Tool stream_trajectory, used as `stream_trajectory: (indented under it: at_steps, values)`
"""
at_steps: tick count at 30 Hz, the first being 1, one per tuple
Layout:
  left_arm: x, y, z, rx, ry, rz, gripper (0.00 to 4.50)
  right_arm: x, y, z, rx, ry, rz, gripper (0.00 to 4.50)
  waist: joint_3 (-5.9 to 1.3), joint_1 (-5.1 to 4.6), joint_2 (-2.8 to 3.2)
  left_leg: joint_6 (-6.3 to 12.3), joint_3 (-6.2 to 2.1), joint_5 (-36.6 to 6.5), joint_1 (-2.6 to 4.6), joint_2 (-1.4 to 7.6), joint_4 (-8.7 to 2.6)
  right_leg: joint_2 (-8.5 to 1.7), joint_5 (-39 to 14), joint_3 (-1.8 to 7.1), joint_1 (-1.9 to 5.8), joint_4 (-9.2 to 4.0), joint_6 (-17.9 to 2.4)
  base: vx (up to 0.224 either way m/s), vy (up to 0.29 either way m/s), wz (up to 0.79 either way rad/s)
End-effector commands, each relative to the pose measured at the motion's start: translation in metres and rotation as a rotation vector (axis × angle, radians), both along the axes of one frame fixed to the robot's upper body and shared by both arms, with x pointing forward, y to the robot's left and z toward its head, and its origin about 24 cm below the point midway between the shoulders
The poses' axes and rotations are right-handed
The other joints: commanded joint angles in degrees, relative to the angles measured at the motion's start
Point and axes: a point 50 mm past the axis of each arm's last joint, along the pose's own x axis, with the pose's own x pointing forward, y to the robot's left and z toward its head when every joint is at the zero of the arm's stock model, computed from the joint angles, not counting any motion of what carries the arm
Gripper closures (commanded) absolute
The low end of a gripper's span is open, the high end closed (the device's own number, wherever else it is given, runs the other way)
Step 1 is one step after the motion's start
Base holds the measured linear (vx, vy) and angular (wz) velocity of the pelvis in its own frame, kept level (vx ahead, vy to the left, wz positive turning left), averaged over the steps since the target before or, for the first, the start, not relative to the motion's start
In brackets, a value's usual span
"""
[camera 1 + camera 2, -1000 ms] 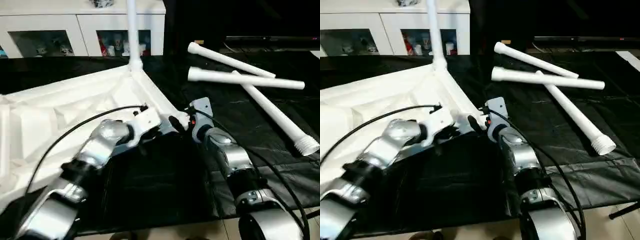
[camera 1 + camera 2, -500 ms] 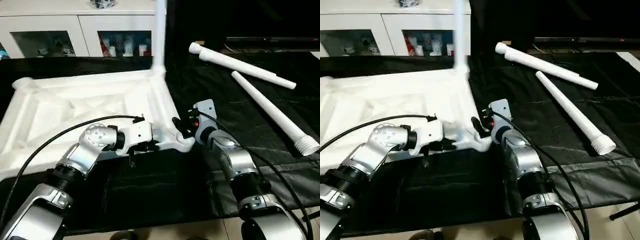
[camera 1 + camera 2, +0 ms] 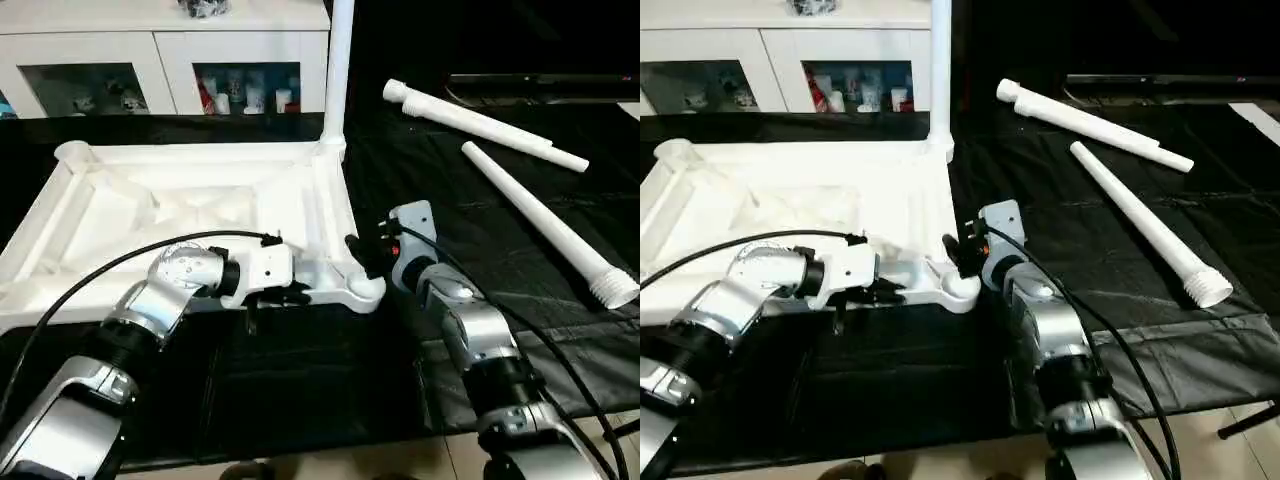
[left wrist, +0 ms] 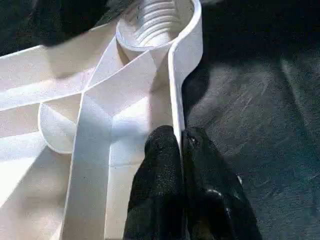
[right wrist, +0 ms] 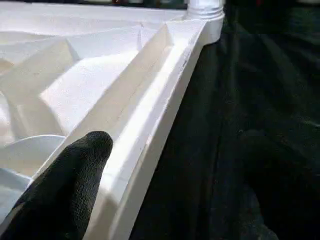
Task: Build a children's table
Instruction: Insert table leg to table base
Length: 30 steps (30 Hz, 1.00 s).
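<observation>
On black sheeting (image 3: 480,250), your left gripper (image 4: 179,145) pinches the upturned tabletop's (image 3: 200,200) rim; your right gripper (image 3: 368,258) is spread.

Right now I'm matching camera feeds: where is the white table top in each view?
Left eye: table top left of centre, underside up.
Right eye: table top, left half.
Left wrist: table top, rim between the jaws of the left gripper.
Right wrist: table top, rim running toward the leg.
Shared landmark: upright leg at its far corner.
</observation>
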Motion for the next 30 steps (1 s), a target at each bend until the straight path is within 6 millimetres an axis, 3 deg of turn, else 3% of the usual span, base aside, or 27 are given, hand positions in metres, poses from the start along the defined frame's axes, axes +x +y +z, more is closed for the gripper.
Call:
stream_trajectory:
  at_steps: [1, 6, 10, 16, 20, 24, 25, 30]
  values:
    - [0.011, -0.002, 0.026, -0.103, -0.077, 0.051, 4.04, -0.001, -0.008, 0.008, 0.005, -0.026, -0.049, 0.0, -4.32, -0.12, 0.23, -1.57, -1.19, -9.9, 2.6, 3.12, -4.13, -3.47, -0.4, 1.6, 2.13, -2.91, -12.4, 0.0, 0.0, 0.0]
    - [0.011, -0.004, 0.035, -0.198, -0.077, 0.067, 3.63, -0.002, -0.017, 0.018, 0.011, -0.068, -0.081, 0.0, -4.37, 0.01, 0.22, -0.82, -1.17, -8.5, 2.44, 2.99, -3.95, -3.46, 1.3, 1.55, 2.27, -2.78, -12.9, 0.0, 0.0, 0.0]
    - [0.01, -0.003, 0.053, -0.363, -0.071, 0.131, 3.28, 0.0, -0.035, 0.036, 0.042, -0.121, -0.123, 0.0, -4.34, 0.0, 0.38, -0.63, -1.07, -8.7, 2.57, 2.93, -3.82, -3.32, 0.8, 1.6, 2.31, -2.83, -13.1, 0.0, 0.0, 0.0]
    - [0.003, -0.002, 0.062, -0.478, -0.078, 0.188, 2.94, 0.005, -0.06, 0.041, -0.038, -0.12, -0.201, 0.0, -4.29, -0.06, 0.29, -0.67, -1.01, -8.3, 2.44, 2.73, -3.64, -3.14, -0.6, 1.63, 2.42, -3.04, -12.6, 0.0, 0.0, 0.0]
    - [-0.008, -0.005, 0.059, -0.49, -0.036, 0.227, 2.58, 0.016, -0.095, 0.041, -0.155, -0.053, -0.299, 0.0, -4.36, -0.37, 0.35, -1.7, -1.07, -8.7, 2.54, 2.82, -3.54, -3.01, -1.5, 1.49, 2.58, -2.92, -12.9, 0.0, 0.0, 0.0]
    - [-0.018, -0.008, 0.054, -0.476, 0.01, 0.236, 2.26, 0.026, -0.121, 0.047, -0.195, -0.014, -0.351, 0.0, -4.21, -0.26, 0.33, -1.27, -0.95, -9.1, 2.38, 2.58, -3.34, -2.83, -2.5, 1.61, 2.53, -3.2, -12.2, 0.0, 0.0, 0.0]
    - [-0.022, -0.01, 0.052, -0.47, 0.031, 0.237, 2.18, 0.03, -0.136, 0.048, -0.232, 0.01, -0.377, 0.0, -4.2, -0.29, 0.28, -1.43, -1.01, -9.2, 2.38, 2.56, -3.28, -2.83, -2.8, 1.49, 2.52, -3.28, -12.7, 0.0, 0.0, 0.0]
    - [-0.027, -0.013, 0.052, -0.469, 0.026, 0.237, 1.81, 0.032, -0.167, 0.051, -0.33, 0.043, -0.44, 0.0, -4.05, -0.29, -0.06, -1.57, -0.88, -10.5, 2.17, 2.35, -3.02, -2.66, -4.1, 1.44, 2.58, -3.49, -13.3, 0.0, 0.0, 0.0]
